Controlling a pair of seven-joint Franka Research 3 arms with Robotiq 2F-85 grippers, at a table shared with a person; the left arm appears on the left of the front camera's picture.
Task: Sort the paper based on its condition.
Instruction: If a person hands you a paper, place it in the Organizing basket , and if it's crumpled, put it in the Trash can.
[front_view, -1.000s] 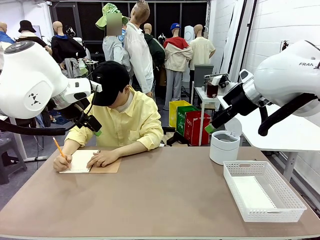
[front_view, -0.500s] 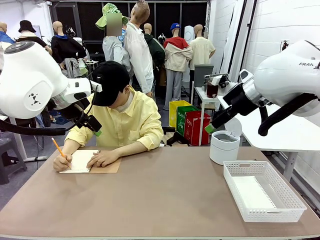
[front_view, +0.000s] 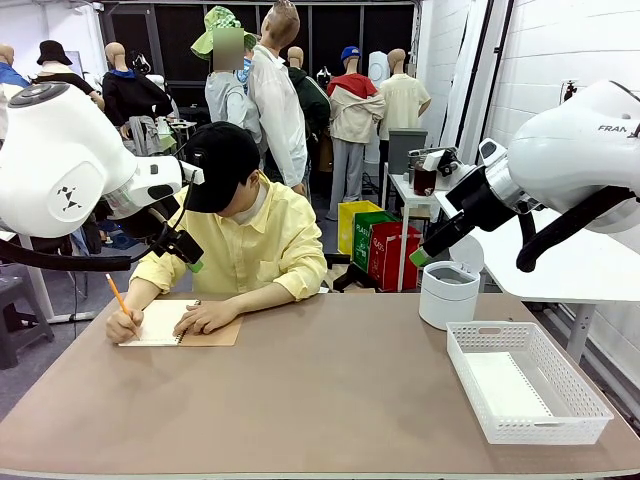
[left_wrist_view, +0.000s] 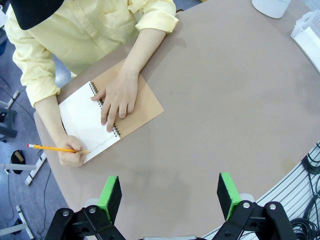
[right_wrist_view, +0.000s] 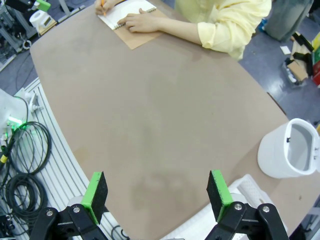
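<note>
Nothing moved since a moment ago, both arms still raised, left gripper (left_wrist_view: 169, 189) spread wide and empty, right gripper (right_wrist_view: 156, 191) likewise, paper (front_view: 505, 385) flat inside white basket (front_view: 530, 437), person's hand (front_view: 125, 325) writing in notebook (front_view: 160, 322).

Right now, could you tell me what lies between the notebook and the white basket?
Only bare table lies between the notebook and the white basket, as the front view shows.

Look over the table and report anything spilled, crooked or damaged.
Nothing stands out. The notebook lies flat under the person's hand, the white bin stands upright, and the basket sits level.
</note>
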